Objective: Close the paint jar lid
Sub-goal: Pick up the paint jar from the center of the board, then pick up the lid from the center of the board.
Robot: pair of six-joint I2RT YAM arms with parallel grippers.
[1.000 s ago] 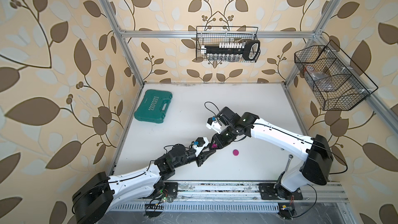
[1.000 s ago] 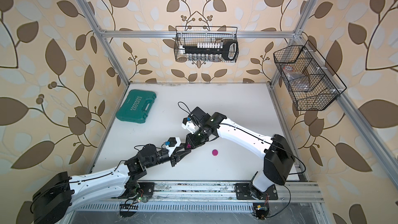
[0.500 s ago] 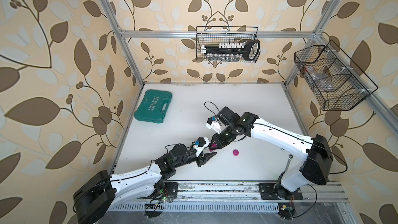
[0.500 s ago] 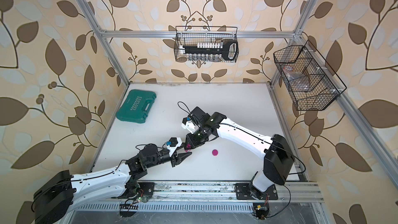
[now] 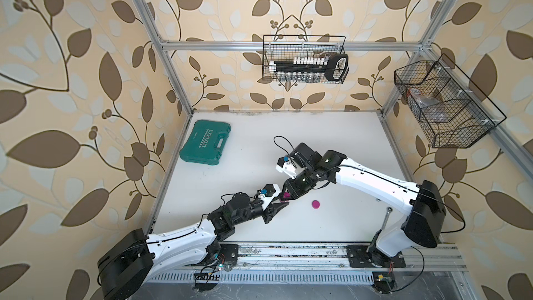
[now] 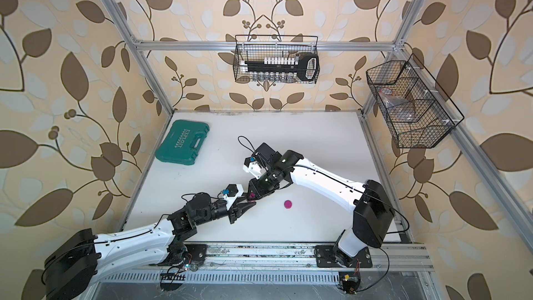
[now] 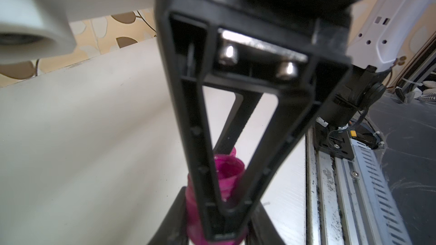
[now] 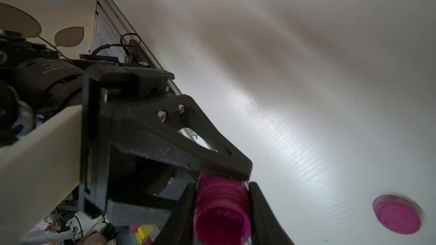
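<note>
The tiny open magenta paint jar [image 5: 285, 196] was just below centre in both top views, pinched by the left fingers [image 7: 168, 222]. The right fingers [image 8: 266, 208] flanked it, but I could not tell whether they gripped. The flat round magenta lid [image 5: 316, 204] lay apart on the white counter [image 5: 346, 139], right of the jar.

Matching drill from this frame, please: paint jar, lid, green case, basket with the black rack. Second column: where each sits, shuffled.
Things:
1 paint jar
2 lid
3 green case
4 basket with the black rack

Places:
A hung on the back wall
B flat on the table, nothing touching it
C far left part of the table
D between jaws, mouth uncovered

Pairs: 1-D, 2-B, 3-C, 4-A
</note>
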